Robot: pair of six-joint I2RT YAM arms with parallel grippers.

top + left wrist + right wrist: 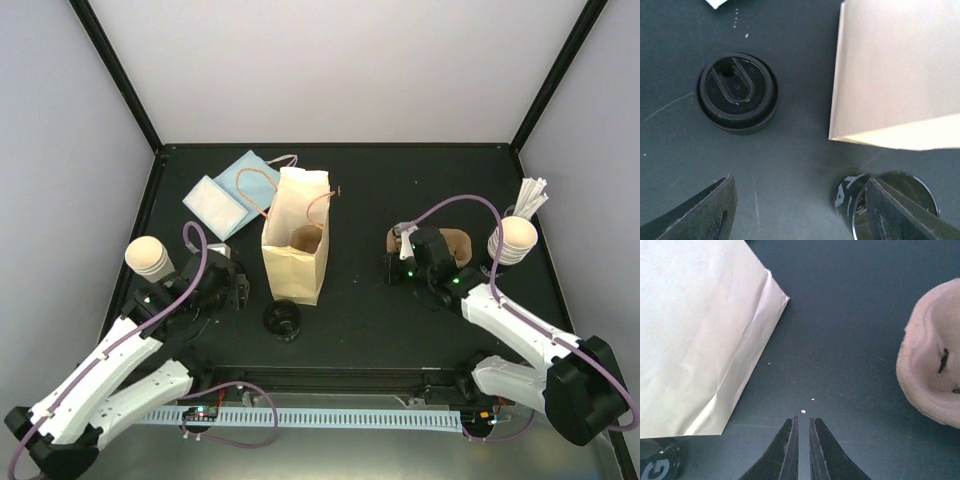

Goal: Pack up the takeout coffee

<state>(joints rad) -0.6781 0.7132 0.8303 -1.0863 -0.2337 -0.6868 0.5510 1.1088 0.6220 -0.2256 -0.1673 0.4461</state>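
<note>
Cup: takeout coffee cup (148,256) stands on the left side of the table (360,300), apart from the paper bag (295,240) and not yet packed. Only the top view shows it.
Left gripper: my left gripper (800,182) has its jaws spread wide with nothing between them. It hangs well above the table, facing the black lid (737,92) and the bag's near corner.
Bearing: the takeout coffee cup lies to the left of my left gripper and a little farther out, on the side away from the bag. I judge I must swing away from the bag to reach it.
Axis: its long axis looks vertical, so a side-on grasp should suit.
Right gripper: my right gripper (803,424) is pinched closed on nothing, between the bag and the pulp carrier (935,365).
Nearer arm: left, clearly; the bag stands between my right gripper and the cup.
</note>
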